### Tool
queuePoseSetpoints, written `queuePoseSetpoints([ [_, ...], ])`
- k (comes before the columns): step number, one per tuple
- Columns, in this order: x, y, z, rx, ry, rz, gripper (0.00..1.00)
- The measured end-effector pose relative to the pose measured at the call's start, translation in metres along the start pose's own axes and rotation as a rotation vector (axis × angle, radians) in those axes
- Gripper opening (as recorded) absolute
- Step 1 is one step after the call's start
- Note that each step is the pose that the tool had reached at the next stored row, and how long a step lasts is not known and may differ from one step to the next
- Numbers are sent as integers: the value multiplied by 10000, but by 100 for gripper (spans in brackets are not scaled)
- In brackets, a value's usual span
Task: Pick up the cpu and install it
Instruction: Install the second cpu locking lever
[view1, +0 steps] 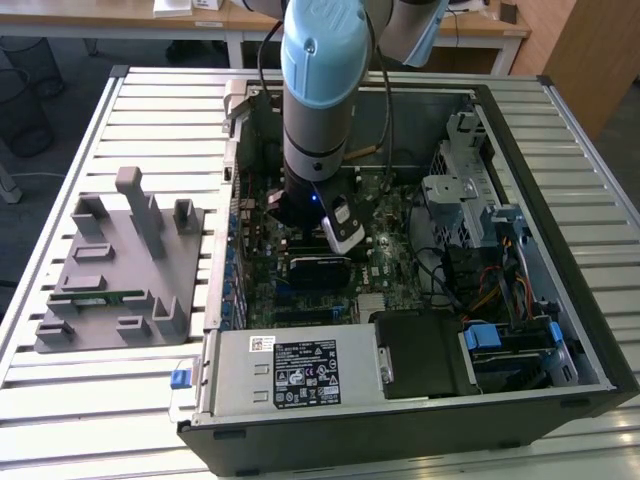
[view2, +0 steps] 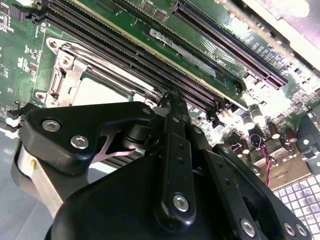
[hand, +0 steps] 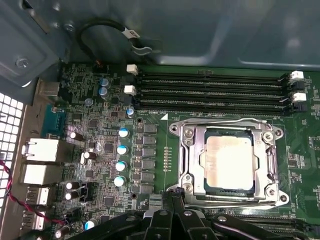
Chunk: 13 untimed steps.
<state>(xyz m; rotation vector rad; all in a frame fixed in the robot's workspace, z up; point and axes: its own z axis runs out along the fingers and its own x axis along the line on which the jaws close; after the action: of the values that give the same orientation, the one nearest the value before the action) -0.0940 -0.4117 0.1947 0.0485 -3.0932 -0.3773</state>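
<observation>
cpu (hand: 229, 158) apparently seated, gripper (hand: 175, 196) beside

The exterior view looked down from high and well back at the open black computer case (view1: 400, 300) on the slatted metal table (view1: 60, 400), with the arm's pale blue wrist joint (view1: 322, 70) in front. Both wrist views sat close over the green motherboard (hand: 100, 150) just below the end effector (hand: 172, 197). The first wrist view faced almost straight down at the silver-framed square socket (hand: 227, 160). The second wrist view looked past the black end effector (view2: 167, 107) at a slant. Both shared that socket (view2: 95, 87) and the long black memory slots (view2: 125, 52) beside it.
</observation>
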Motion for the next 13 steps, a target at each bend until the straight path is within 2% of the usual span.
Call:
queuePoseSetpoints([
  [7,8,2,7,-104,-1,-11,11],
  [13,7,13,11,-114,0,-17,11],
])
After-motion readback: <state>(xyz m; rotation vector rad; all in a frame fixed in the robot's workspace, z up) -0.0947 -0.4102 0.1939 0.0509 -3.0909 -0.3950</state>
